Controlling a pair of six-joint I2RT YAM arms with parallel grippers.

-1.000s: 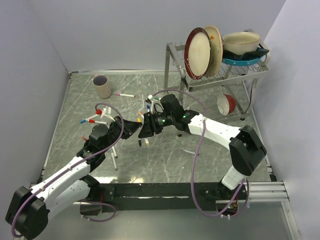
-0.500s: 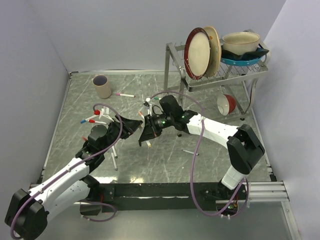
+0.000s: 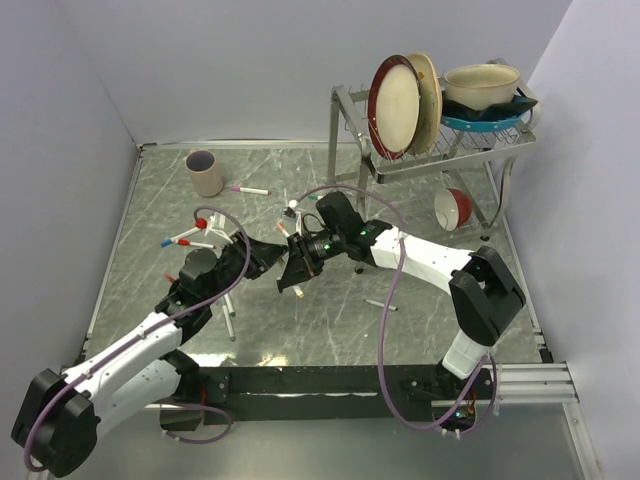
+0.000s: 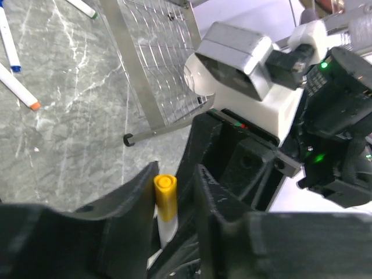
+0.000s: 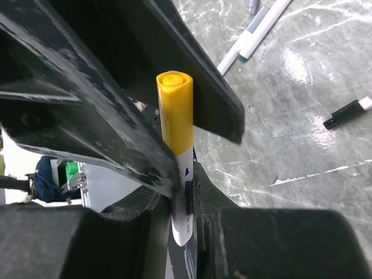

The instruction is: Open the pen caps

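A white pen (image 5: pixel 187 165) with a yellow pen cap (image 5: pixel 176 110) stands upright in my right gripper (image 5: pixel 183 203), which is shut on the barrel. The two grippers meet nose to nose above the middle of the table. My left gripper (image 4: pixel 174 177) straddles the same yellow cap (image 4: pixel 165 197). The cap lies against one finger (image 4: pixel 131 203), with a gap to the other, so these jaws are open. From above, the left gripper (image 3: pixel 268 256) and right gripper (image 3: pixel 293 275) hide the pen. Other capped pens (image 3: pixel 190 238) lie on the table at left.
A beige cup (image 3: pixel 205 173) stands at the back left, with a pink-capped pen (image 3: pixel 247 189) beside it. The dish rack (image 3: pixel 430 150) with plates and a red bowl (image 3: pixel 455 208) fills the back right. A black-capped pen and more pens (image 5: pixel 256 32) lie on the marble.
The right gripper has shut and the left one has opened above the table. The left jaws now sit around the yellow cap of the pen that the right gripper holds.
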